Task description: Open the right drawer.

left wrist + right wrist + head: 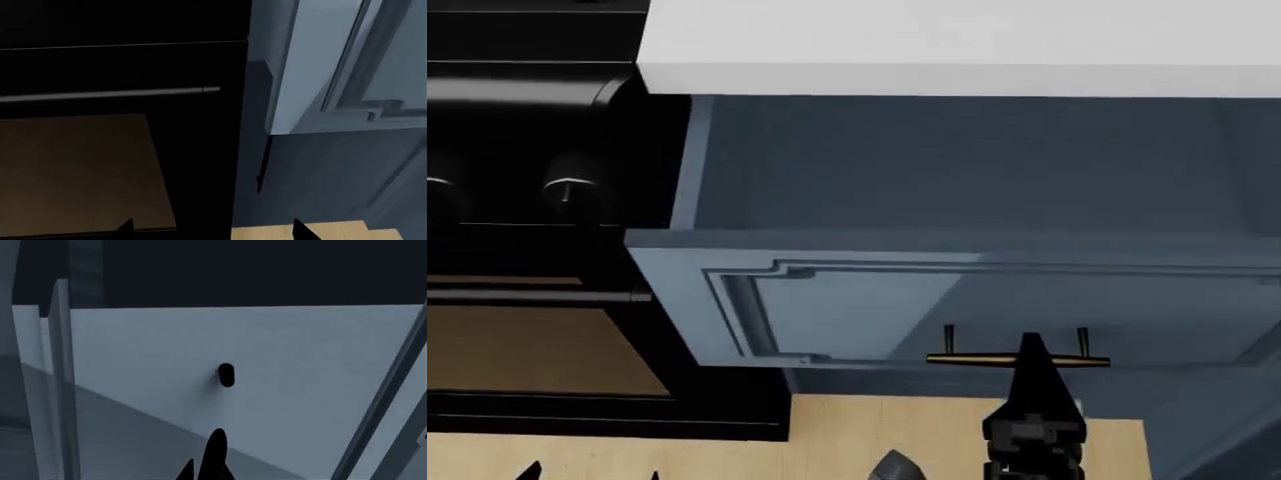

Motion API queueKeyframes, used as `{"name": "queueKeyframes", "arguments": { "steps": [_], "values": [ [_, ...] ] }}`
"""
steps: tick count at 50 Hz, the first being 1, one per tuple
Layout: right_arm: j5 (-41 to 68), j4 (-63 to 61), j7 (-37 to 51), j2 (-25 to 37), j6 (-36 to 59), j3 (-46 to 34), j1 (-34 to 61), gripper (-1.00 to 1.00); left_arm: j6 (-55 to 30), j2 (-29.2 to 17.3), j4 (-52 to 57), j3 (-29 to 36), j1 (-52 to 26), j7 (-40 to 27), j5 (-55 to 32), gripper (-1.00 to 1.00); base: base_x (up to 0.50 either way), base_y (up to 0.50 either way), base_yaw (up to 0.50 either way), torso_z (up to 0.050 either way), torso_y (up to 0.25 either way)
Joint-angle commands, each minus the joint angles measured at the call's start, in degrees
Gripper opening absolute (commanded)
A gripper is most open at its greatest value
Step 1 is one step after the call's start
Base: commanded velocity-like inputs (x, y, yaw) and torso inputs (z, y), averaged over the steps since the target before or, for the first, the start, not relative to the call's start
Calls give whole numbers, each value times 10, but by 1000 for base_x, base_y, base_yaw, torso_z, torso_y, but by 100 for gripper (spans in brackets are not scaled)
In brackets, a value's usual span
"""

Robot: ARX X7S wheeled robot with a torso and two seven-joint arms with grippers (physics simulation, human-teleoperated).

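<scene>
Since the head view shows the right drawer (868,300) already slid out from under the white table (961,45), right of the black oven (534,200), most of the job looks done. The right claw (1030,352) sits at the brass handle (1018,358); can't tell if it's pinching it. Right wrist view: just drawer panel and a dark post (226,375). Left wrist view: the left claw (213,231) reads as wide, holding nothing.

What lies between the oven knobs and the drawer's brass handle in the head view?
The black oven's right edge, then the right drawer's moulded panel front, which reaches the brass handle where the right gripper sits.
</scene>
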Motion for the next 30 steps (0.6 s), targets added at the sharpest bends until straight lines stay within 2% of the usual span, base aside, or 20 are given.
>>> {"name": "queueKeyframes", "arguments": {
  "steps": [1,30],
  "values": [
    [-76,-21,15,-6,11,-28,3,-100,3,-1,-3,1,-1,-1,-2,100,-203,0,0,0,0],
    [-80,-20,13,-5,12,-30,4,-100,-1,-5,5,5,0,-8,-5,100,-185,0,0,1,1]
  ]
}}
